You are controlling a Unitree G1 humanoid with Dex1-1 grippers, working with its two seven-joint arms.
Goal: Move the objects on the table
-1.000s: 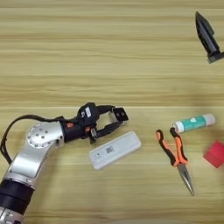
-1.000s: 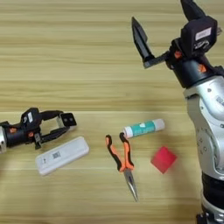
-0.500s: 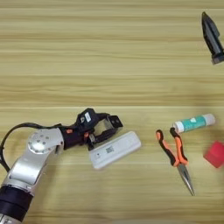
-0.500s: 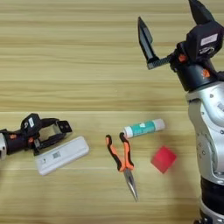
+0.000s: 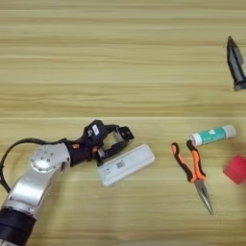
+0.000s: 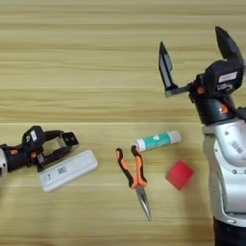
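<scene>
white device: flat white rectangular block with a label (image 5: 126, 164), lying tilted on the table (image 5: 120, 57), near-left area
left gripper: (image 5: 116, 141) low at the device's upper-left end, fingers apart, both beyond the far edge, a small black-topped silver cube held between them
step (judgement): setting the small black-topped cube down on the table behind the white device
how to do it well: rest the cube on the table before opening, and keep the fingers from knocking the white device
right gripper: (image 6: 197, 57) raised over the right side, fingers wide apart, moving toward the front
red cube: (image 6: 179, 175) front right, untouched
others: orange-handled pliers (image 6: 133, 175) beside a green-and-white glue stick (image 6: 157, 141), both well apart from the device
</scene>
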